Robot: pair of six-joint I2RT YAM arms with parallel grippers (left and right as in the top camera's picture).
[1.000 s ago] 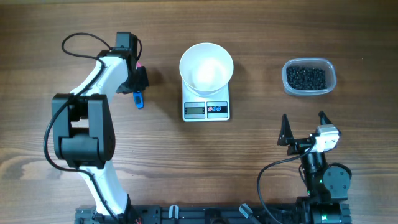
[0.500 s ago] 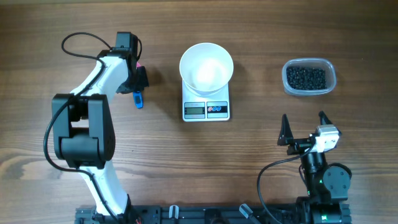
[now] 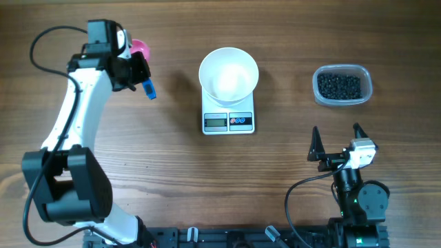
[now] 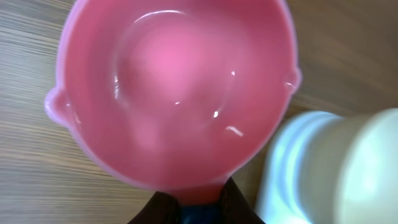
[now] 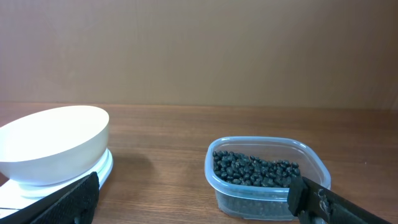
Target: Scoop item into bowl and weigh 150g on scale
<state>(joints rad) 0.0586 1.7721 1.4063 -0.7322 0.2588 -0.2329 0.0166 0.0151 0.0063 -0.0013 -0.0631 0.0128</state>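
Pink scoop (image 3: pixel 140 48) clamped in left gripper (image 3: pixel 140 70), well left of scale (image 3: pixel 229 122); we see bowl (image 3: pixel 229 74) on scale, pellets (image 3: pixel 338 85) in clear tub (image 3: pixel 320 96) right of scale, right gripper (image 3: pixel 336 134) jaws spread wide

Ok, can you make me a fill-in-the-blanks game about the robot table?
1. The white bowl sits on top of the ____.
2. The clear tub holds lots of small ____ beans.
3. The left gripper is shut on a scoop whose colour is ____.
4. Look inside the white bowl: right now it is ____.

Missing words: scale, black, pink, empty.
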